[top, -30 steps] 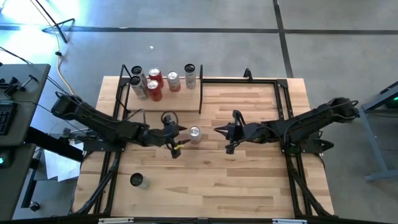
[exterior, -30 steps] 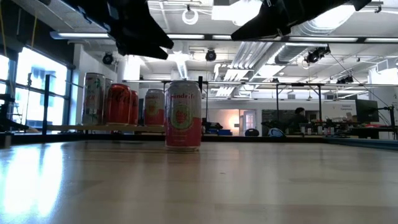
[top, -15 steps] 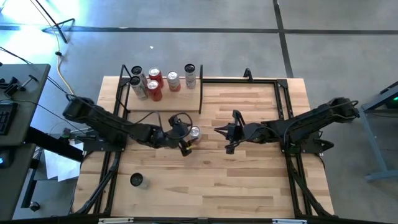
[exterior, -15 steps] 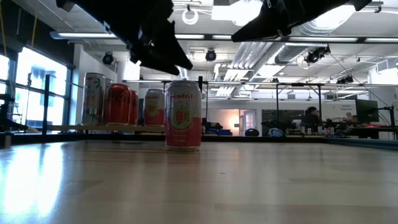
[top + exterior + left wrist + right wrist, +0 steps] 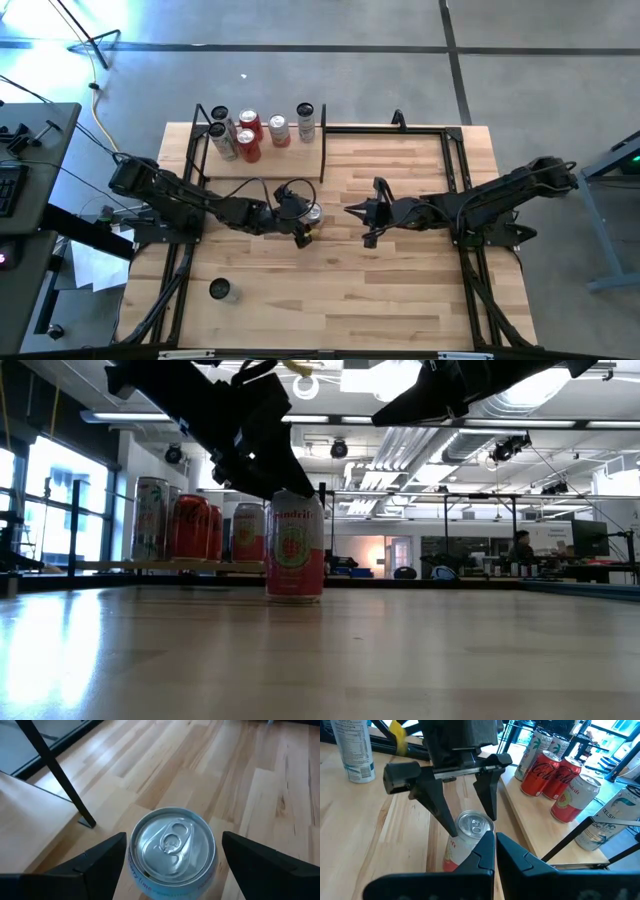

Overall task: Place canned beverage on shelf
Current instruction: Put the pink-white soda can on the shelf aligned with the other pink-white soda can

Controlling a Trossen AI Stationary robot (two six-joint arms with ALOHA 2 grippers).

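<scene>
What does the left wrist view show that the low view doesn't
Only the left wrist view shows the lid and pull tab of the can, with the left gripper open, one of its jaws on each side and apart from it. Only the low view shows the can's pink label, the cans on the shelf behind it, and the right gripper at the top of the picture. Both show the can standing upright on the table beside the shelf.
</scene>
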